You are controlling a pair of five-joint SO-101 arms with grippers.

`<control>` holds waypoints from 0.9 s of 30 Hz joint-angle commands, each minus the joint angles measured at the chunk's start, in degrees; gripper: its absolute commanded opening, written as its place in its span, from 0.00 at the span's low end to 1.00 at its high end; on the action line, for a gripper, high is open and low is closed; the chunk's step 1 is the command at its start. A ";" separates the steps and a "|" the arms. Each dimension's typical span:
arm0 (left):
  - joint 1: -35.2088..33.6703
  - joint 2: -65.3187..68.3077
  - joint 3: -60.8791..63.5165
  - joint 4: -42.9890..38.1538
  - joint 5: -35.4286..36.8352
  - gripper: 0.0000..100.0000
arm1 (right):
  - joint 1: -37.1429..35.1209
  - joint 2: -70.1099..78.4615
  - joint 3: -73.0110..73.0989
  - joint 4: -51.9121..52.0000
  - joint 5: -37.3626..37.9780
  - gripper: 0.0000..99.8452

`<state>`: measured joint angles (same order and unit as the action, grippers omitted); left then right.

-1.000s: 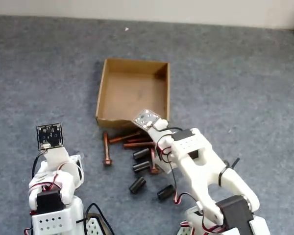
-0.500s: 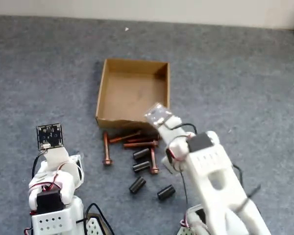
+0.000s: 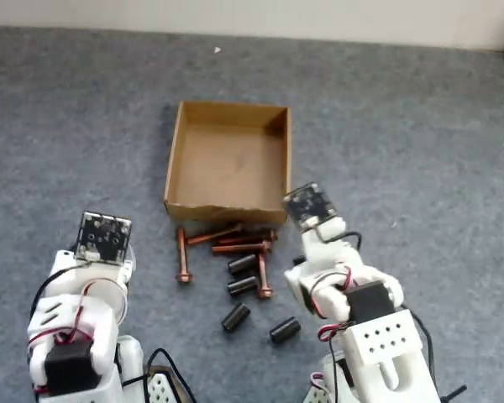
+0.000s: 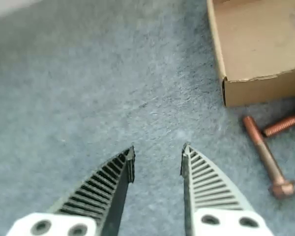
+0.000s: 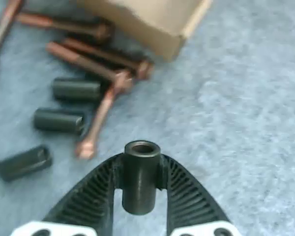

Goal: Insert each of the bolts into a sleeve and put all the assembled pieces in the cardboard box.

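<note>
Grey carpet (image 3: pixel 420 126) underneath, cardboard box (image 3: pixel 173 159) lying open at centre. Left gripper (image 4: pixel 159 149) spread apart over carpet, near box corner. Right gripper (image 5: pixel 141 164) clamped on upright sleeve (image 5: pixel 140 189). Bolts (image 3: pixel 238 247) strewn just before box front; loose sleeves (image 3: pixel 235 317) among them.

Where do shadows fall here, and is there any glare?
High view: even light, no glare, soft shadows beside the sleeves. Left wrist view: box wall darker than its floor. Right wrist view: dark shade under the bolts by the box.
</note>
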<state>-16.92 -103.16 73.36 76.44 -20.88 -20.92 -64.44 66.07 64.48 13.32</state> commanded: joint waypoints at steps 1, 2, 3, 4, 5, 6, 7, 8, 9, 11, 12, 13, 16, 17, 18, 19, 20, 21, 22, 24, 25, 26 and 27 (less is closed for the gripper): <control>3.91 5.58 -7.87 4.31 -3.34 0.18 | 5.93 -1.63 1.01 -5.76 -3.43 0.01; 5.32 8.75 -9.63 5.19 -3.34 0.18 | 7.60 -1.80 1.45 -6.81 -5.36 0.01; 6.90 12.09 -11.47 5.98 -3.34 0.18 | 9.27 -1.80 1.63 -7.69 -6.86 0.01; 8.84 15.78 -13.41 6.95 -3.34 0.18 | 10.59 -1.80 1.63 -8.40 -8.00 0.01; 11.03 19.47 -15.34 8.00 -3.34 0.18 | 11.74 -1.80 1.71 -8.92 -8.79 0.01; 13.41 22.81 -17.19 9.05 -3.16 0.18 | 12.62 -1.80 1.80 -9.27 -9.49 0.01; 15.87 25.89 -18.59 9.93 -3.16 0.18 | 13.49 -1.80 1.89 -9.63 -9.67 0.01; 18.33 28.79 -20.00 10.55 -2.99 0.18 | 14.20 -1.80 1.98 -9.71 -9.67 0.01; 20.62 31.43 -21.05 10.81 -2.20 0.18 | 14.90 -1.80 1.98 -9.98 -9.76 0.01; 24.31 35.74 -22.46 10.46 1.14 0.18 | 15.87 -1.80 2.07 -10.42 -9.85 0.01; 25.89 37.93 -22.99 10.46 2.37 0.18 | 16.13 -1.80 2.07 -10.51 -10.64 0.01; 27.47 39.87 -23.43 9.85 3.43 0.18 | 16.13 -1.80 2.07 -10.86 -11.43 0.01; 30.46 45.85 -23.78 6.15 6.33 0.18 | 16.13 -1.80 2.15 -11.12 -11.78 0.01; 30.46 48.04 -23.78 4.57 7.38 0.18 | 16.13 -1.80 2.15 -11.12 -11.78 0.01; 30.37 50.24 -23.69 3.08 8.26 0.18 | 16.13 -1.80 2.24 -11.12 -11.78 0.01; 30.29 52.62 -23.69 1.85 8.97 0.18 | 16.13 -1.80 2.24 -11.12 -11.69 0.01; 30.29 54.99 -23.69 0.79 9.85 0.18 | 16.13 -1.80 2.24 -11.12 -11.69 0.01; 30.29 57.19 -23.69 -0.18 10.99 0.18 | 16.13 -1.71 2.24 -11.12 -11.69 0.01; 30.29 59.21 -23.78 -1.14 12.40 0.18 | 16.13 -1.71 2.24 -11.12 -11.69 0.01; 30.64 62.37 -23.96 -3.16 14.15 0.18 | 16.13 -1.71 2.24 -11.12 -11.69 0.01; 30.81 63.43 -23.96 -3.96 13.80 0.18 | 16.13 -1.71 2.24 -11.12 -11.69 0.01; 31.78 63.96 -23.96 -4.92 12.75 0.18 | 16.13 -1.71 2.24 -11.12 -11.69 0.01; 32.66 64.22 -23.96 -5.80 11.08 0.18 | 16.13 -1.80 2.24 -11.12 -11.69 0.01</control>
<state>13.05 -40.40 52.26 73.63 -8.13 -5.36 -64.70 68.97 55.08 2.07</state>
